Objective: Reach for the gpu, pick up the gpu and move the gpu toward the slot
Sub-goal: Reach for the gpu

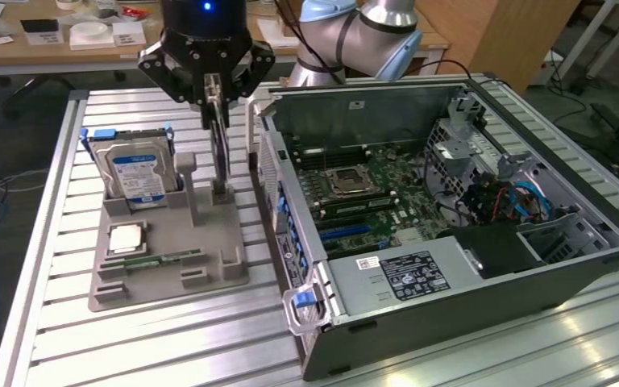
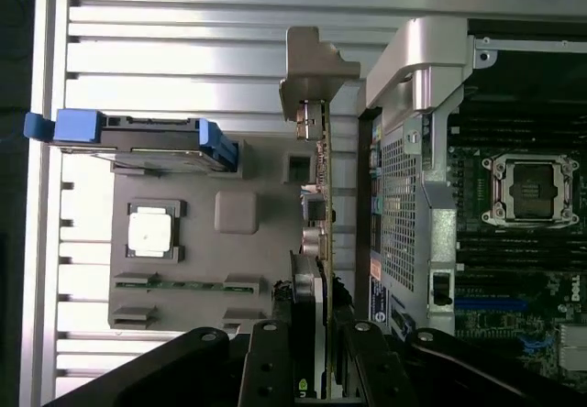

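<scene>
Green-edged gpu (image 1: 219, 137) stands edge-on in grey holder (image 1: 170, 270), upper centre-left of exterior view. Gripper (image 1: 213, 89) fingers pinch its top edge. Judged light, stiff, fragile; grip board edges, not components.

Black gripper (image 1: 215, 89), blue light, silver-blue arm (image 1: 358, 36).

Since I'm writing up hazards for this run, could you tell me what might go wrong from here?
The gripper grips only the top edge of the thin upright gpu, so it could tilt or slip. The computer case wall stands close beside the grey holder, so the card's metal bracket might catch it.
</scene>
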Robot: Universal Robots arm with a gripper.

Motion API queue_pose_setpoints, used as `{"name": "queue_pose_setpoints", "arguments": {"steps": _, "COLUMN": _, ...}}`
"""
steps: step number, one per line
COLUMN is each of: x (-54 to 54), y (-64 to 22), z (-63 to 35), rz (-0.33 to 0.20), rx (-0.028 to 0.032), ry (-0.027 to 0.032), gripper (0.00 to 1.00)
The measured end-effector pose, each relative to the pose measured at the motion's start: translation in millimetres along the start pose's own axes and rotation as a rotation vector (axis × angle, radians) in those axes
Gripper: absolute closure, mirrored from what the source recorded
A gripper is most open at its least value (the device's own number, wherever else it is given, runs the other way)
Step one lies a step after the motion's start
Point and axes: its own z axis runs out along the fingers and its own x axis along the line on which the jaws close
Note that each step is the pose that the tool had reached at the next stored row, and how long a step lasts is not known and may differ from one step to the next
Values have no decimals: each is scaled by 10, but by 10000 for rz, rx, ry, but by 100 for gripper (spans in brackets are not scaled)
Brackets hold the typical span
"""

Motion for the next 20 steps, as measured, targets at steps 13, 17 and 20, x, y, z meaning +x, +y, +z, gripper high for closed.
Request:
{"name": "queue_pose_setpoints", "arguments": {"steps": 13, "x": -1, "y": 13, "z": -123, "rz": 0, "rx": -2, "ry": -1, "gripper": 73}}
{"name": "queue_pose_setpoints", "arguments": {"steps": 17, "x": -1, "y": 13, "z": -124, "rz": 0, "rx": -1, "ry": 0, "gripper": 73}}
{"name": "queue_pose_setpoints", "arguments": {"steps": 20, "x": -19, "y": 13, "z": -124, "rz": -3, "rx": 0, "ry": 2, "gripper": 73}}
